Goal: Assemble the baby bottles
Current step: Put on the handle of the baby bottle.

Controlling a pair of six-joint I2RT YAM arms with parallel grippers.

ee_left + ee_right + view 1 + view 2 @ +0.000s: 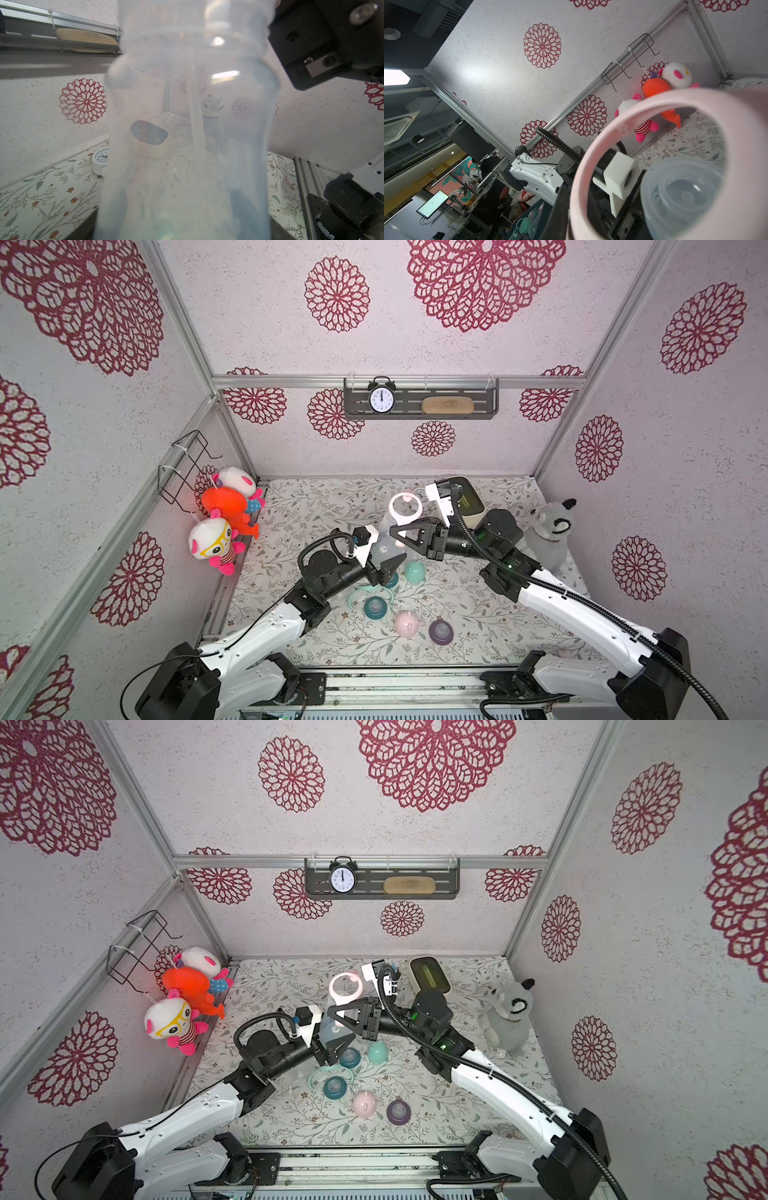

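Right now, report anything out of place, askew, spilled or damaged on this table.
Nothing spilled or broken. The clear bottle hangs tilted in the left claw, and the pink ring in the right claw is off-centre, not seated on its neck. A pink cap, purple collar and mint cap lie loose on the mat.

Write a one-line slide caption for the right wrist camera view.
Close-up of the pink handle ring, with the clear bottle and its open mouth seen through it, plush toys hanging on the wall beyond.
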